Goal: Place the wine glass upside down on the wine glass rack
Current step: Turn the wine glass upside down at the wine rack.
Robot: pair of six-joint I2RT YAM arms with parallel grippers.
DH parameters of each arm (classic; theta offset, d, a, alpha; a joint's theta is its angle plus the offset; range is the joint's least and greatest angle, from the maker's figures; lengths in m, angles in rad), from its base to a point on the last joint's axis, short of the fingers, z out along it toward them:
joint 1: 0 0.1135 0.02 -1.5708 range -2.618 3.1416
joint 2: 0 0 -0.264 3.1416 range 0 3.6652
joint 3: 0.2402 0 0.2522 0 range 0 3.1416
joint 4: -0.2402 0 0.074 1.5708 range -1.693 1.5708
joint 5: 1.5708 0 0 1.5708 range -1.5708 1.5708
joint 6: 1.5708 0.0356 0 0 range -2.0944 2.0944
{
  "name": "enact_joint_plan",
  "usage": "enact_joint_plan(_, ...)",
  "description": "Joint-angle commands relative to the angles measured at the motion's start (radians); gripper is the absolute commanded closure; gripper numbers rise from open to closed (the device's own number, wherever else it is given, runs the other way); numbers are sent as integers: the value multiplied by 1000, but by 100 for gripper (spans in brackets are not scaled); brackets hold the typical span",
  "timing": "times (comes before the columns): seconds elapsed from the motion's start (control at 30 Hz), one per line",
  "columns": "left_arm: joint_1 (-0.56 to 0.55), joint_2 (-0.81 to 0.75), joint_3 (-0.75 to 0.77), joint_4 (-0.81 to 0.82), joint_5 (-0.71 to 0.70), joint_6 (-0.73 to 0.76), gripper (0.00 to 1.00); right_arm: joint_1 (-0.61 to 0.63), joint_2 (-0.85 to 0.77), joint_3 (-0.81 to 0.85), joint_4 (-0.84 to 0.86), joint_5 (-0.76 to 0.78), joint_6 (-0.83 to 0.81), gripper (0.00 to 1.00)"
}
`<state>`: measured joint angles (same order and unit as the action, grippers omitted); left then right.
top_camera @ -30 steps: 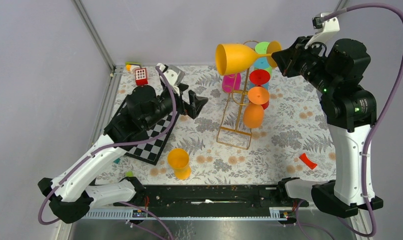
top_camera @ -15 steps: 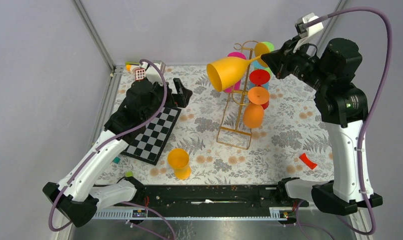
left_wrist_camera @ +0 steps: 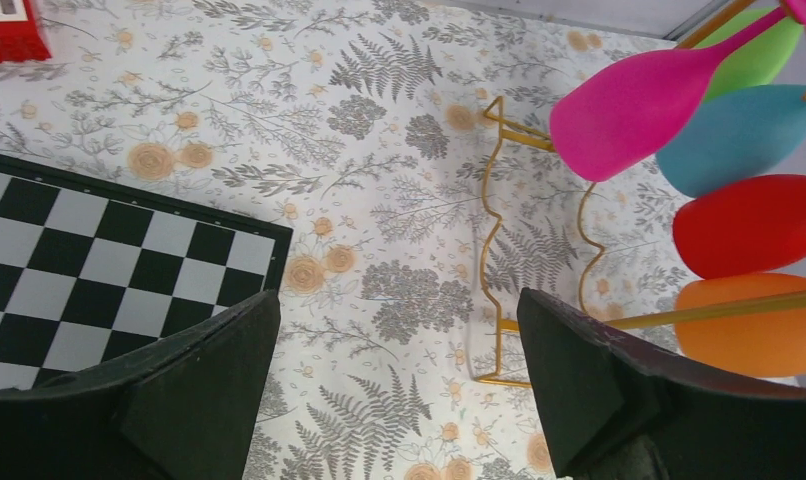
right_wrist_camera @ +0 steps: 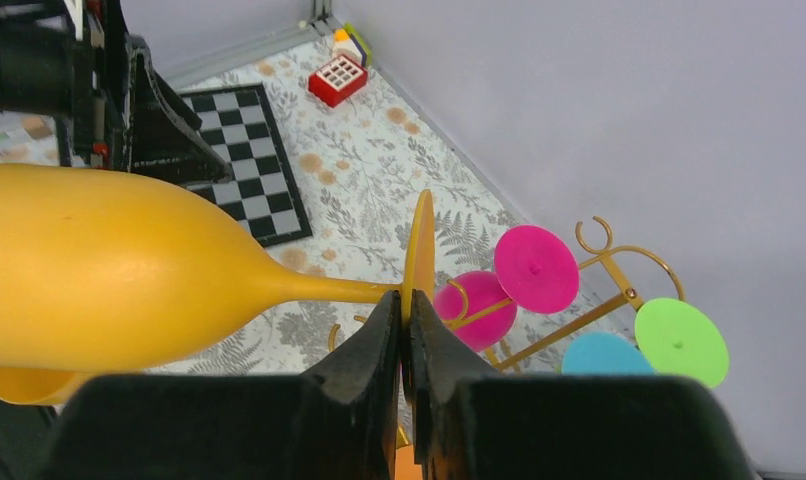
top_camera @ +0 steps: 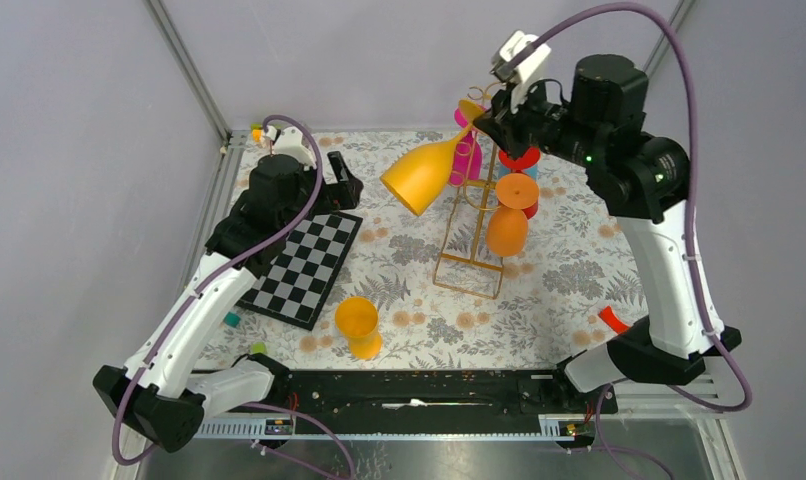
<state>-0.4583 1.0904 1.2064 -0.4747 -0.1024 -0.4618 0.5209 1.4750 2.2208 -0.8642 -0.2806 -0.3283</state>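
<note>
While the glass is in the air, the step in hand is judged to be the carry-and-invert stage; hanging is not yet done.

1. The floral-patterned table carries the tall gold wire wine glass rack, which stands upright near the table's middle. Pink, green, blue, red and orange glasses already hang on it, bowls down.
2. The yellow-orange plastic wine glass is clear of the table, just left of the rack's upper part. Its long axis is tilted, neither level nor vertical. The bowl mouth points down and away from the rack toward the left arm. The flat foot is the highest part, close to the rack's top rail.
3. The right claw is pressed together on the foot disc beside the stem, as the right wrist view shows.
4. The left claw is spread and holds nothing. It hangs above the table near the chessboard, well apart from the glass.

Next move, as judged: rotate the glass further until the mouth faces straight down, then slide the stem sideways into an unoccupied hook so the foot seats on the wire. Clearance to the hanging glasses is tight, and which hook is free cannot be told with certainty.
</note>
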Motion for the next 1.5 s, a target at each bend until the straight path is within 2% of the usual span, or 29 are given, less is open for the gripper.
enact_joint_plan(0.0, 12, 12, 71, -29, -59, 65, 5, 99, 34, 72, -62, 177, -162, 100)
enact_joint_plan(0.3, 14, 8, 108, -80, -132, 149, 5, 321, 65, -4, -68, 538, -385, 100)
enact_joint_plan(0.43, 13, 12, 134, -89, -125, 148, 5, 432, 50, -99, -5, 663, -466, 100)
enact_joint_plan(0.57, 14, 16, 170, -111, -117, 120, 4, 534, -10, -303, 211, 796, -585, 100)
enact_joint_plan(0.7, 15, 24, 200, -131, -76, 63, 4, 640, -88, -595, 539, 918, -816, 100)
enact_joint_plan(0.8, 16, 23, 204, -130, -19, 14, 3, 686, -111, -747, 736, 976, -961, 100)
enact_joint_plan(1.0, 22, 18, 199, -119, 80, -42, 3, 734, -85, -807, 843, 1049, -1035, 100)
enact_joint_plan(1.3, 49, -13, 195, -65, 213, -129, 3, 764, -77, -908, 1137, 1151, -1221, 100)
enact_joint_plan(1.47, 72, -22, 219, -27, 275, -170, 5, 772, -89, -940, 1236, 1180, -1282, 100)
